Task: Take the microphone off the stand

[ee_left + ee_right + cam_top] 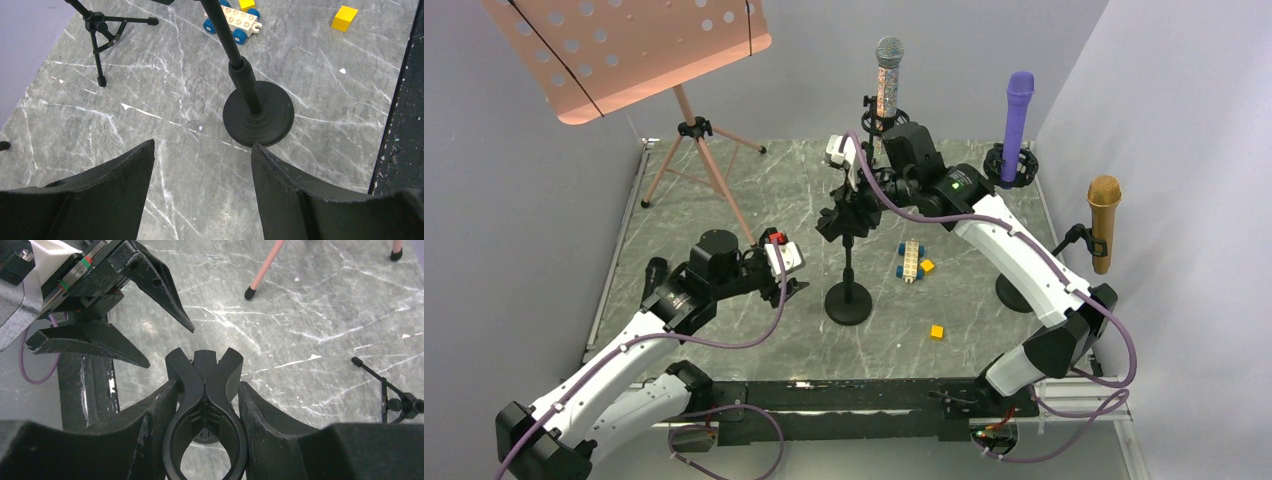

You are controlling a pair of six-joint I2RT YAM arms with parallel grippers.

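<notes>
A black stand (848,296) with a round base (258,115) stands mid-table; its clip (205,390) is empty. My right gripper (840,216) is shut on that clip, with a finger (150,420) on each side of it (206,386). My left gripper (790,278) is open and empty, well above the table and just left of the base (202,147); it also shows in the right wrist view (170,347). A silver glitter microphone (889,75), a purple one (1018,110) and a gold one (1104,220) stand upright in other stands at the back and right.
A pink music stand (624,50) on tripod legs (704,170) stands at the back left. A toy brick car (911,260) and a yellow block (936,331) lie right of the base. A small black tripod (100,30) stands behind. Walls close both sides.
</notes>
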